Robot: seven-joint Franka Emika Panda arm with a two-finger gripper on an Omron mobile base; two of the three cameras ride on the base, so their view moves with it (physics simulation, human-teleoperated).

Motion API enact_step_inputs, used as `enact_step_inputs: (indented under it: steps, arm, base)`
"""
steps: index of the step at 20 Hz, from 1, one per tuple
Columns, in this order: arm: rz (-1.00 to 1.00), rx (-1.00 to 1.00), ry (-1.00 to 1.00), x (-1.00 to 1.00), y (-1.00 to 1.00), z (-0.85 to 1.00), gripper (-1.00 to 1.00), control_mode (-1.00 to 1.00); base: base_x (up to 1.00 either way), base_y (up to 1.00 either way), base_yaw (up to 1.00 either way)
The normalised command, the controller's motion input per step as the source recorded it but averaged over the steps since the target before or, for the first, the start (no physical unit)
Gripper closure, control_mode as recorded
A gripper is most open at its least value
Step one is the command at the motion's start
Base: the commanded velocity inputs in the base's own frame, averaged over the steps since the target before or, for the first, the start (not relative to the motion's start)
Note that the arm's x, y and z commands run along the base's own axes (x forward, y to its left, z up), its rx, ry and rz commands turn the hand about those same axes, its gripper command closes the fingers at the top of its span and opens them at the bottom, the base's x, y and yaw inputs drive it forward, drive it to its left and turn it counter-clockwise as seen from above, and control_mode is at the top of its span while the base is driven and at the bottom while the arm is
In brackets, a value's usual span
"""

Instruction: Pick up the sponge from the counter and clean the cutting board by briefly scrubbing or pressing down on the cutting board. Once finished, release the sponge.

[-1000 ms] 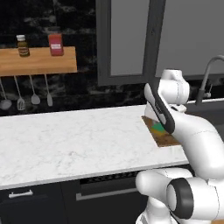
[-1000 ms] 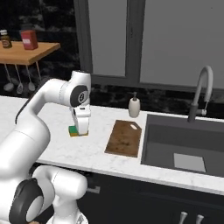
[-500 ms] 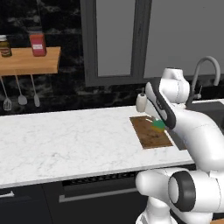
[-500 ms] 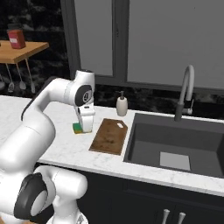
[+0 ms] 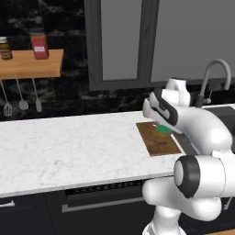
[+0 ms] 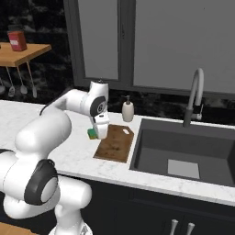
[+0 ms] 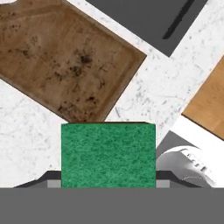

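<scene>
Tool [image 6: 97,133] around sponge [image 7: 108,154], above counter [image 6: 78,153]

The sponge [image 7: 108,154] is showing a rough, matt green scouring face. The cutting board [image 7: 61,61] is looking like matt brown wood, speckled with dark marks. The surface [image 5: 64,149] is appearing as smooth white marble with faint grey veining. The faucet [image 6: 194,98] is gleaming like metal.
</scene>
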Motion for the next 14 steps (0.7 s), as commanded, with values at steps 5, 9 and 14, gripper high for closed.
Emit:
enact_step_inputs:
  steps: [5,9,14]
  arm:
    - [0.0,0.0,-0.25,0.35,-0.08,-0.71,1.0,-1.0]
    - [0.0,-0.02,-0.07,0.41,0.0,-0.54,1.0,-1.0]
    - [0.0,-0.04,0.06,0.62,0.0,-0.35,1.0,-1.0]
  base:
    - [0.0,0.0,0.0]
    - [0.0,0.0,0.0]
    - [0.0,0.0,0.0]
